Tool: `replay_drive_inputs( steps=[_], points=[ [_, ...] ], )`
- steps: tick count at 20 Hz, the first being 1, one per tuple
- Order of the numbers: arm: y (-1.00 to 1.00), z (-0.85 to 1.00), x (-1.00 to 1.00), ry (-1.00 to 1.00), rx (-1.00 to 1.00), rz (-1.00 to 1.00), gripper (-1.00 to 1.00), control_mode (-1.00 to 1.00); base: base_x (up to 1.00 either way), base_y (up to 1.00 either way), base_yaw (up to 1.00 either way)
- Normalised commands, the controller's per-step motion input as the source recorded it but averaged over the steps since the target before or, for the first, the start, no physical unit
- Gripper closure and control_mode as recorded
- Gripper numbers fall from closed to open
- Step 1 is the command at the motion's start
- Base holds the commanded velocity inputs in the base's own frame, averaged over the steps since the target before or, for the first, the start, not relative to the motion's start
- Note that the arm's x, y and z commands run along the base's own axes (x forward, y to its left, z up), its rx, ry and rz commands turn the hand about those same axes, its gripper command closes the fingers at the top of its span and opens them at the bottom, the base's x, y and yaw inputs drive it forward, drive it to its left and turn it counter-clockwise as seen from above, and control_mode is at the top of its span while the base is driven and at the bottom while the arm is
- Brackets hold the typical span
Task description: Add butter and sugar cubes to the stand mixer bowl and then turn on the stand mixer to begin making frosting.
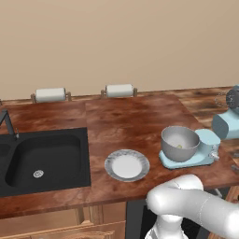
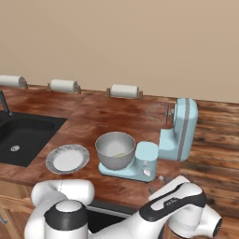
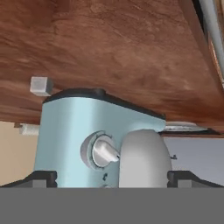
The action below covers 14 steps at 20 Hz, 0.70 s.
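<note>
Adding the butter looks done, I'd judge: something pale yellow lies in the stand mixer bowl (image 2: 115, 150), which sits on the blue stand mixer (image 2: 158, 142) base, and the plate (image 2: 67, 158) beside it is bare. Adding a sugar cube still on the counter and switching on seem left; the gripper (image 3: 112, 177), fingers spread wide, faces the silver knob (image 3: 101, 152).

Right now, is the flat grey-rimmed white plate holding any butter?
No, the flat grey-rimmed white plate is bare beside the round grey metal bowl.
</note>
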Motion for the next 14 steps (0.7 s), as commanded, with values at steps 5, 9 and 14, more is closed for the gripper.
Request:
replay_drive_inputs(
  steps=[5, 9, 14],
  points=[
    [0.0, -0.34, 0.11, 0.01, -0.04, -0.09, -1.0, -1.0, 0.0, 0.0, 0.0],
    [0.03, -0.16, 0.16, 0.01, -0.03, -0.11, -1.0, -1.0, 0.0, 0.0, 0.0],
    [0.03, -0.15, 0.17, 0.02, -0.02, -0.08, -1.0, -1.0, 0.0, 0.0, 0.0]
  ],
)
